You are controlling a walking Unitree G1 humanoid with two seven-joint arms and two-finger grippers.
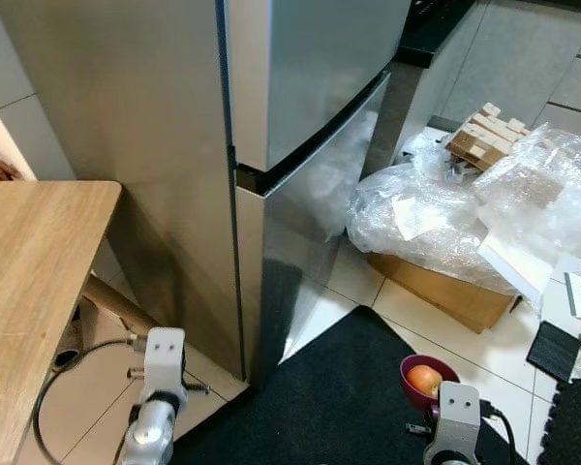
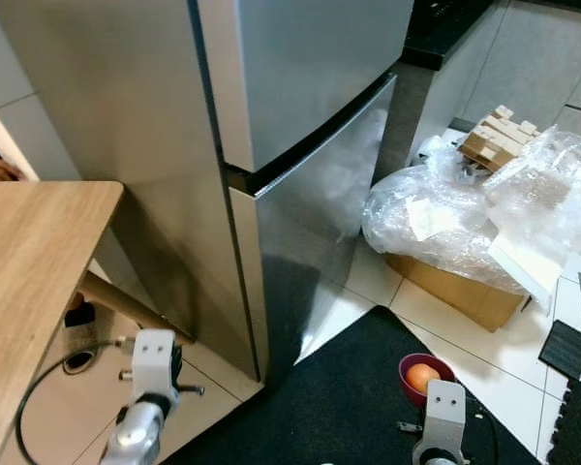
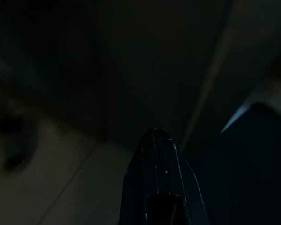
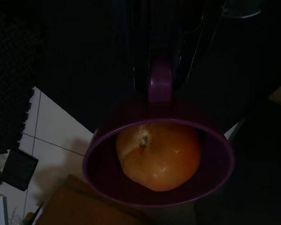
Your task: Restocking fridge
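My right gripper [image 4: 160,79] clamps the purple cup [image 4: 159,154] holding an orange [image 4: 158,154]; the closed fridge [image 1: 300,107] stands ahead-left, nearer my left gripper [image 3: 161,187].

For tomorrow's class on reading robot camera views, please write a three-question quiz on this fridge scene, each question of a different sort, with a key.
1. True or false: both fridge doors are shut.
2. What lies in the purple bowl held by the right gripper?
A. an orange fruit
B. an egg
C. nothing
3. Fill in: the plastic-wrapped cardboard box stands on the floor to the robot's ____ of the fridge.

Key:
1. True; no gap shows at either door.
2. A; the orange fruit rests inside the bowl.
3. right.
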